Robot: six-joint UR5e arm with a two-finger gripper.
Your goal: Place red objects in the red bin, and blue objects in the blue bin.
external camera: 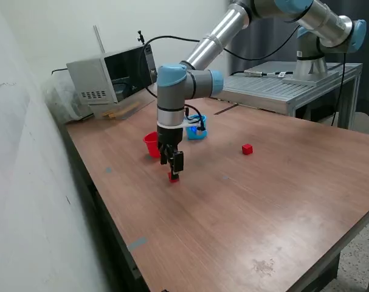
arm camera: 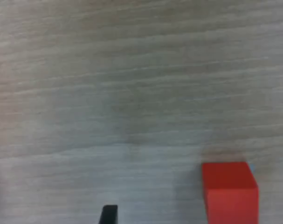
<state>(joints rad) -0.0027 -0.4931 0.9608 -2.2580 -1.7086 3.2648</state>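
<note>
Your arm hangs low over the wooden desk (external camera: 245, 201), the red cup (external camera: 151, 145) and blue cup (external camera: 197, 130) just behind it. The gripper (external camera: 174, 172), jaws spread, straddles a red cube (arm camera: 230, 191) resting on the desk (off-centre, nearer one fingertip). Centre before closing. The cube has no long axis; square its faces to the jaws.
</note>
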